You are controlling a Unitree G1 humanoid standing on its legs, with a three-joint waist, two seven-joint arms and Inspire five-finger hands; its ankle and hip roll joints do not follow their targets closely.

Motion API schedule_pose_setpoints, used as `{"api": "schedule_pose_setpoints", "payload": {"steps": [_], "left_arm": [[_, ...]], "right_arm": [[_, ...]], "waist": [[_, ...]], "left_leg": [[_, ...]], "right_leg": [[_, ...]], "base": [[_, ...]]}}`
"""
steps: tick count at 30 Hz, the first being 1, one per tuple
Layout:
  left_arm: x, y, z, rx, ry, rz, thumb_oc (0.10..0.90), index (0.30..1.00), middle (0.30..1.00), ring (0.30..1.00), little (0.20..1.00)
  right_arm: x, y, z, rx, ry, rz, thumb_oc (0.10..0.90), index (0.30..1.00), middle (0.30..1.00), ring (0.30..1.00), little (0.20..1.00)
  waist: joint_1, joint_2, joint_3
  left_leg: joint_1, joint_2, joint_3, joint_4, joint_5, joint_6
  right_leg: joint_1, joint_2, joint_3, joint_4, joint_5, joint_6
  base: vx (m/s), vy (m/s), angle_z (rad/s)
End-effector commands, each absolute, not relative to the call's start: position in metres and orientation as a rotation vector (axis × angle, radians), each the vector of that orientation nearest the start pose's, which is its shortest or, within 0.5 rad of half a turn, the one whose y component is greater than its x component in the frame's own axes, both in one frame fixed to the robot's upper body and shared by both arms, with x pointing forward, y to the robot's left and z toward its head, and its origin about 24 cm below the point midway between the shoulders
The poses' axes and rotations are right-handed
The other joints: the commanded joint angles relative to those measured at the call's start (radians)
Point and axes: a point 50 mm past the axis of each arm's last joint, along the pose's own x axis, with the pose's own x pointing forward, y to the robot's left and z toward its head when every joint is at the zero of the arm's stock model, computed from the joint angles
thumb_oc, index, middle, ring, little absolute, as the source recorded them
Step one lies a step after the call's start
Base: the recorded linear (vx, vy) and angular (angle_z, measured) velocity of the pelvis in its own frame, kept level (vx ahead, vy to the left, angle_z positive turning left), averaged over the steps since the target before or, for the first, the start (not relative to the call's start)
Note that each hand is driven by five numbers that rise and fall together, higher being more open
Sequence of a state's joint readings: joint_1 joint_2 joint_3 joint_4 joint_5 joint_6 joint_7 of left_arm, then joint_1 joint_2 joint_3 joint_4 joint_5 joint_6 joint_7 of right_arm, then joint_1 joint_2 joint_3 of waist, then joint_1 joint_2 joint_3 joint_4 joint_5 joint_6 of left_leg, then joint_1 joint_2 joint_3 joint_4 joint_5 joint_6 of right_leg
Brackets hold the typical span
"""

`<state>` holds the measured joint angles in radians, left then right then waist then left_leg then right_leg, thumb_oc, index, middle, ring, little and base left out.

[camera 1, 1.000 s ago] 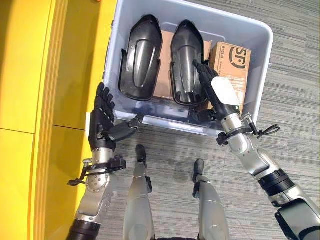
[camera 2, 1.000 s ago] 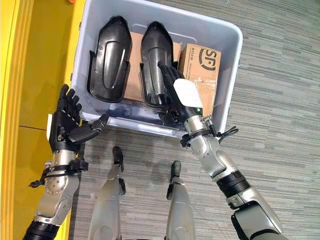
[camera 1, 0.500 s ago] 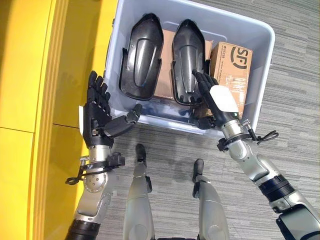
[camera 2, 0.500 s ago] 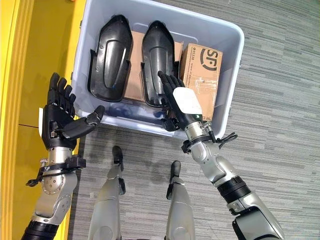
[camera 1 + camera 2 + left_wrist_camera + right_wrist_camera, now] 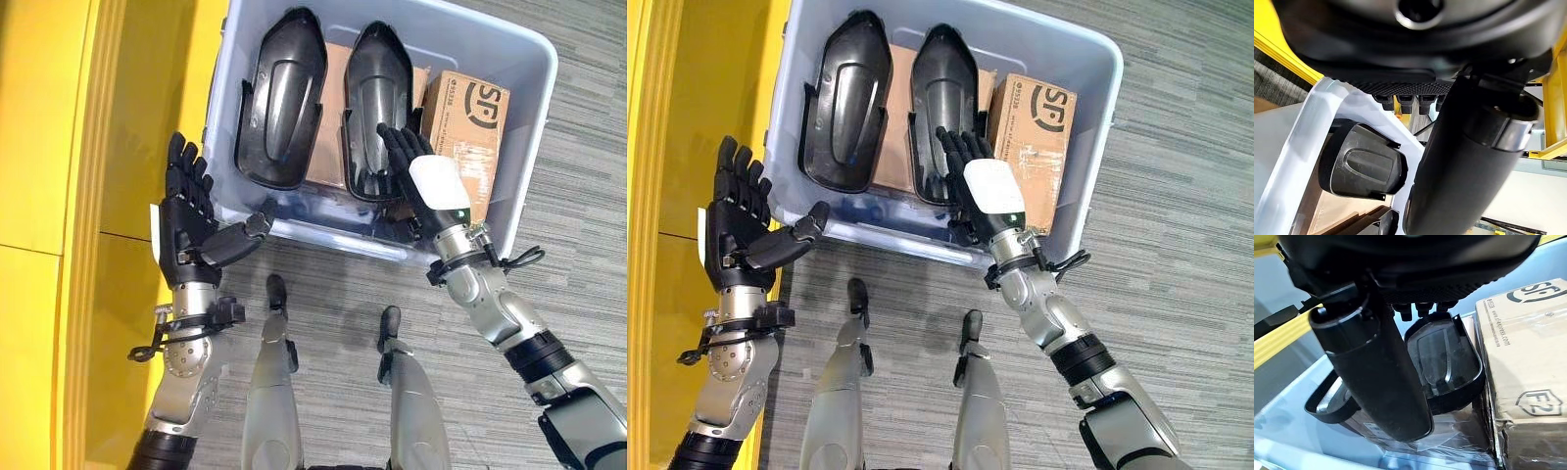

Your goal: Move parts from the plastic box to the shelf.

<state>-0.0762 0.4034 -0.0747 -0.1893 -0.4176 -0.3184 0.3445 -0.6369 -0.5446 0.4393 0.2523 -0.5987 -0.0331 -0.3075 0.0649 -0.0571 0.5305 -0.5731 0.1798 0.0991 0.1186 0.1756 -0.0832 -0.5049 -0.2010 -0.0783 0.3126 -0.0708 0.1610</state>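
A pale plastic box (image 5: 534, 127) stands on the floor and holds two black moulded shell parts side by side. The left part (image 5: 279, 103) leans near the box's left wall, the right part (image 5: 377, 98) beside a cardboard carton (image 5: 470, 122). My right hand (image 5: 416, 176) hovers open over the lower end of the right part, fingers straight, inside the box near its front wall. My left hand (image 5: 191, 220) is open outside the box's front left corner, palm towards the box, thumb at the rim. The right wrist view shows the right part (image 5: 1447, 357) past the fingers; the left wrist view shows the left part (image 5: 1361, 169).
A yellow shelf structure (image 5: 59, 196) runs along the left side, close to the box. Grey carpet (image 5: 568, 255) lies to the right and in front. A flat cardboard sheet (image 5: 328, 127) lies under the two parts, with clear plastic wrap (image 5: 1449, 433) at the box bottom.
The camera has shifted a little. My right hand has sunk slightly over the right part. My left hand stays open by the box's front left corner, barely moved.
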Motion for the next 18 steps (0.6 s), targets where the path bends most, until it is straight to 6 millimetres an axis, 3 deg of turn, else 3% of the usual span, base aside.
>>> {"api": "schedule_pose_setpoints", "payload": {"steps": [1,18], "left_arm": [[0.227,0.193,0.198,-0.174,-0.891,0.112,0.900,1.000,1.000,1.000,1.000],[0.225,0.192,0.199,-0.201,-0.899,0.117,0.900,1.000,1.000,1.000,1.000]], "right_arm": [[0.343,-0.124,0.219,-1.158,-0.854,-0.085,0.900,1.000,1.000,1.000,1.000],[0.358,-0.130,0.223,-1.129,-0.805,-0.159,0.900,1.000,1.000,1.000,1.000]], "waist": [[0.008,0.009,-0.010],[0.025,0.035,-0.010]], "left_leg": [[0.001,0.005,-0.040,0.100,-0.152,-0.005],[-0.126,-0.022,-0.080,0.160,-0.171,0.010]], "right_leg": [[0.013,-0.007,-0.022,-0.084,0.075,-0.024],[-0.077,-0.012,-0.018,-0.051,0.068,-0.029]], "base": [[0.00,0.012,0.04],[0.00,0.005,0.05]]}}
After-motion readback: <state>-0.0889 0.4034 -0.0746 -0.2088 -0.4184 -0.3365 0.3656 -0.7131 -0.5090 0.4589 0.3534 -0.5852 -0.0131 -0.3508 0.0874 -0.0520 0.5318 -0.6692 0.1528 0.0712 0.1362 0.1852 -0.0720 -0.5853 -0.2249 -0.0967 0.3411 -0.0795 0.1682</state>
